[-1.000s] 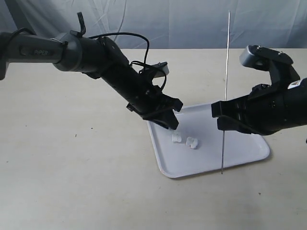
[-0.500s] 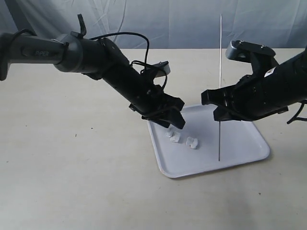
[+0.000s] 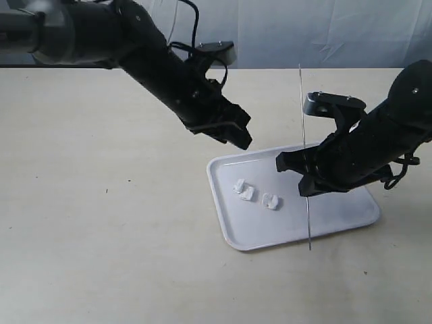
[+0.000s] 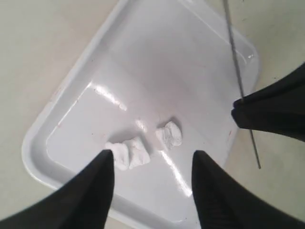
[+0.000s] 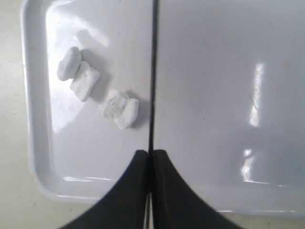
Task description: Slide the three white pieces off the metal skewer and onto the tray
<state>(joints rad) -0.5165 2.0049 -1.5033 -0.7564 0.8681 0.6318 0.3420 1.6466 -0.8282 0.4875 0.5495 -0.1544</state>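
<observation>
Three white pieces (image 5: 85, 81) lie on the tray (image 5: 214, 95) beyond the left gripper (image 4: 152, 157)'s spread fingers; right gripper (image 5: 151, 155) pinches the bare metal skewer (image 5: 153, 71).

My left gripper (image 3: 239, 138) hangs raised, angled downward, fingers spread wide. My right gripper (image 3: 305, 177) sits lower, fingers pinched on the skewer (image 3: 302, 108).

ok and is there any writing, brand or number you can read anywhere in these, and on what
No text can be read in any view.
On the left arm and the right arm no legible brand or label shows.
The tray, the white pieces and the metal skewer are plain, no print.
</observation>
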